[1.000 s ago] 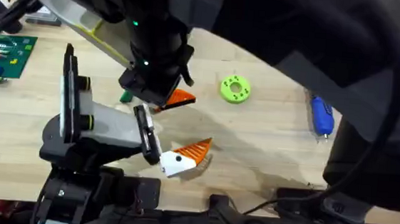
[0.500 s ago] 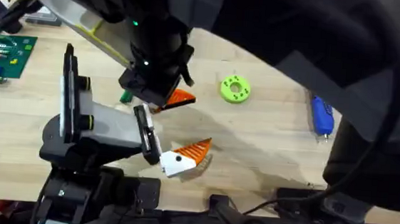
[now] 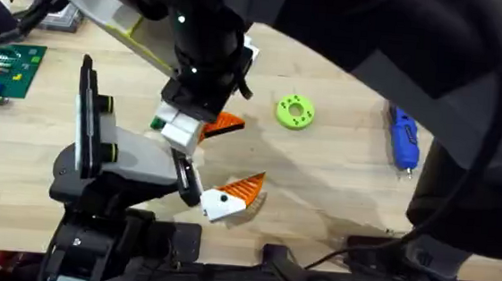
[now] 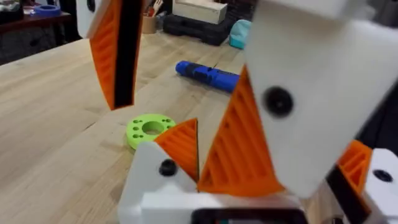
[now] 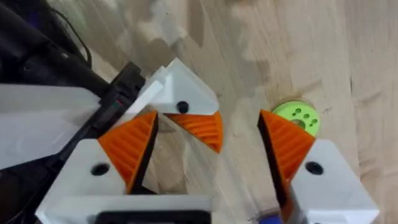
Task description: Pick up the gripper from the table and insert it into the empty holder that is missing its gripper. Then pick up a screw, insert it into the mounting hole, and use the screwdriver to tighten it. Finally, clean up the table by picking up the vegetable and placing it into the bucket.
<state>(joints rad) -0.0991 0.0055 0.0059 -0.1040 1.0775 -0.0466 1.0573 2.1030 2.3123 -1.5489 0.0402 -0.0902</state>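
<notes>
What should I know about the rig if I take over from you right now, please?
Right hand: open, holding nothing, well above the table, left of centre.
Left hand: close by, nearer the bases; grip unclear.
Screwdriver: lying untouched at the far right. Lime ring lies between it and the hands.
Small green piece, perhaps the vegetable, peeks out beside the right hand.
Done: nothing I can confirm.
Left: seat the gripper, insert and tighten the screw, bin the vegetable.

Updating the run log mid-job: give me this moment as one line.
right gripper: open, well above table | left gripper: beside it | screwdriver: lying on table, untouched | lime ring: on table
</notes>
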